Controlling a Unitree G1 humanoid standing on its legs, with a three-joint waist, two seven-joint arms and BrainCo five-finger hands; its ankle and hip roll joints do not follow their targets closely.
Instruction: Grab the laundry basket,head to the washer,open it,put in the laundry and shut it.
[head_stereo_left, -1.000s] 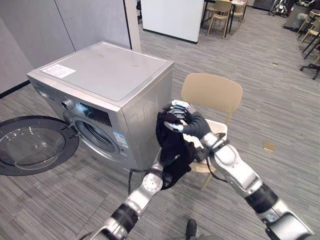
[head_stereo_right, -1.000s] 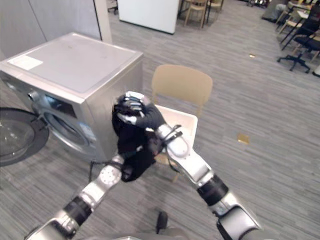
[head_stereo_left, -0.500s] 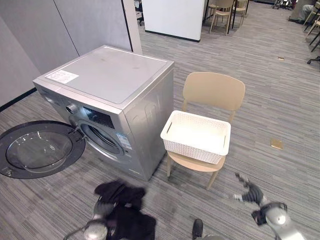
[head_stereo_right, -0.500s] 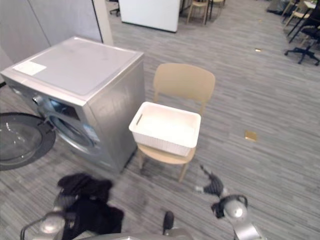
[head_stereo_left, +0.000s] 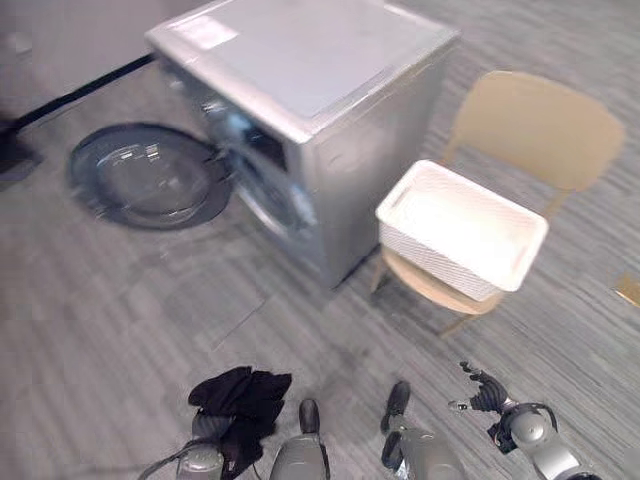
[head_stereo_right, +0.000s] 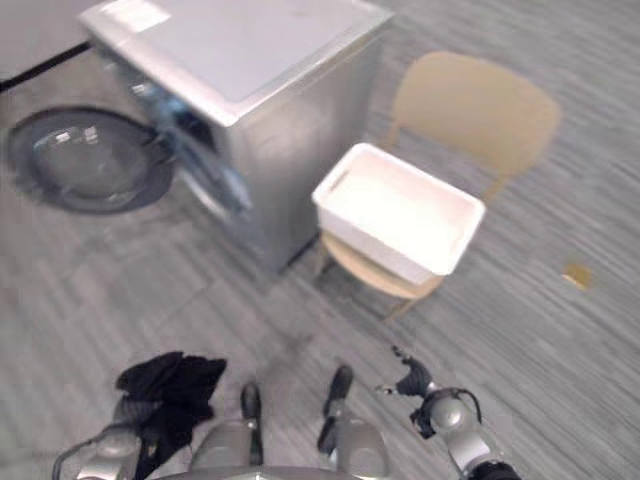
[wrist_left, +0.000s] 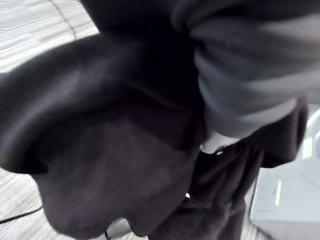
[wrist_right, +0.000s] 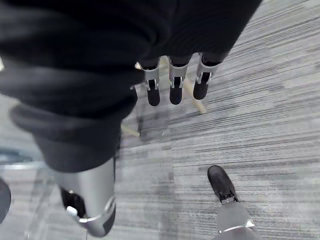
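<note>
The left hand (head_stereo_left: 205, 455) hung at the robot's side, buried in the dark laundry (head_stereo_left: 240, 395), gripping it. The right hand (head_stereo_left: 484, 392) hung empty, fingers relaxed and straight. The white basket (head_stereo_left: 462, 228) sat on the chair (head_stereo_left: 540, 125) beside the washer (head_stereo_left: 300, 70), whose door (head_stereo_left: 150, 185) stood swung wide open, with bare floor (head_stereo_left: 110, 300) before it.

Silver fingers (wrist_right: 173, 80), dark tips, ribbed covers

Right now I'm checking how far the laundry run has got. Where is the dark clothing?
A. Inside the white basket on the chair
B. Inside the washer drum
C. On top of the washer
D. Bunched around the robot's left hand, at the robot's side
D: the dark clothing is bunched around the left hand at the robot's side, while the white basket on the chair looks empty.
</note>
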